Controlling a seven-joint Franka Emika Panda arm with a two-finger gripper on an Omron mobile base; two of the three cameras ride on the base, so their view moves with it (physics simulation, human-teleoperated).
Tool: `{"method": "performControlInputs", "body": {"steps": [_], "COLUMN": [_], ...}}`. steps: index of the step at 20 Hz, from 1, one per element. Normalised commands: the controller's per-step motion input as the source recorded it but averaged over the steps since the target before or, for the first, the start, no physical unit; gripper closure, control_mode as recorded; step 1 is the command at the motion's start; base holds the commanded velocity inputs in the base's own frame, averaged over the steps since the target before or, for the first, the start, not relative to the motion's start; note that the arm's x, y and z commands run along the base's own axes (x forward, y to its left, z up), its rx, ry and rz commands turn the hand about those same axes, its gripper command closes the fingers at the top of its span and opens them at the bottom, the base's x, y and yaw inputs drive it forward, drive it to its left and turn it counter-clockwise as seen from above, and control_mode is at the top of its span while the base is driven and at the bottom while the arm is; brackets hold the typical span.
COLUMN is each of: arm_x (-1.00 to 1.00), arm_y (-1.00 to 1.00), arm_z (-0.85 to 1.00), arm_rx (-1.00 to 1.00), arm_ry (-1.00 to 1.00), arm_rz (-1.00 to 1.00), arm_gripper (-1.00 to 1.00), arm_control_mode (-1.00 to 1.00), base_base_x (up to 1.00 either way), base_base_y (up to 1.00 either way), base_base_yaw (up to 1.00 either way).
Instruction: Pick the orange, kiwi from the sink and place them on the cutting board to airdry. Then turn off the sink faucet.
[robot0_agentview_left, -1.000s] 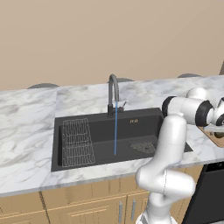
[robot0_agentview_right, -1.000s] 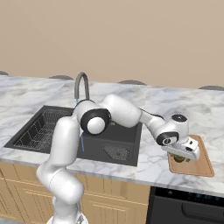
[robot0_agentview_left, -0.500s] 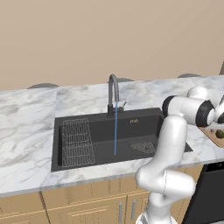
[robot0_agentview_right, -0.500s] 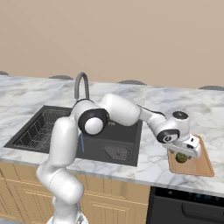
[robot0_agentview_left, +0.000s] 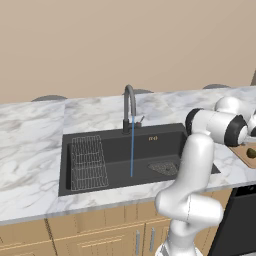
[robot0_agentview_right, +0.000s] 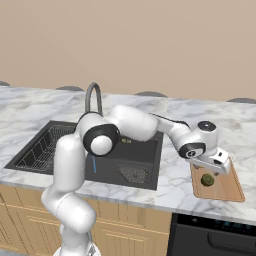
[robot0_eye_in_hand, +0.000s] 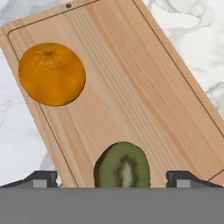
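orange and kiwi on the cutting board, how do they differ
The orange is bright orange and round with a dimpled skin; the kiwi is green, showing a pale centre ringed with dark seeds. In the hand view the orange lies near the board's edge, away from the tool, while the kiwi sits between the tool's open fingertips. The orange looks somewhat larger there. Both rest on the wooden cutting board, apart from each other.

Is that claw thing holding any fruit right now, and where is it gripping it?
Nothing is held. The end effector is open, its tips standing apart on either side of the kiwi, which rests on the cutting board along with the orange.
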Motion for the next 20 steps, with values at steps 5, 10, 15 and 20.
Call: {"method": "performControlInputs", "body": {"steps": [5, 10, 15, 20], "arm_x": [0.00, 0.01, 0.05, 0.01], "arm_y": [0.31, 0.36, 0.44, 0.38], "arm_z": [0.27, 0.23, 0.19, 0.15], "arm_rx": [0.00, 0.00, 0.00, 0.00], "arm_ry": [-0.04, -0.01, 0.00, 0.00], "arm_rz": [0.00, 0.00, 0.00, 0.00], "arm_gripper": [-1.00, -1.00, -1.00, -1.00], "arm_control_mode": [-1.00, -1.00, -1.00, -1.00], "base_base_x": [0.00, 0.00, 0.00, 0.00], "base_base_y": [0.00, 0.00, 0.00, 0.00], "base_base_yaw": [0.00, 0.00, 0.00, 0.00]}}
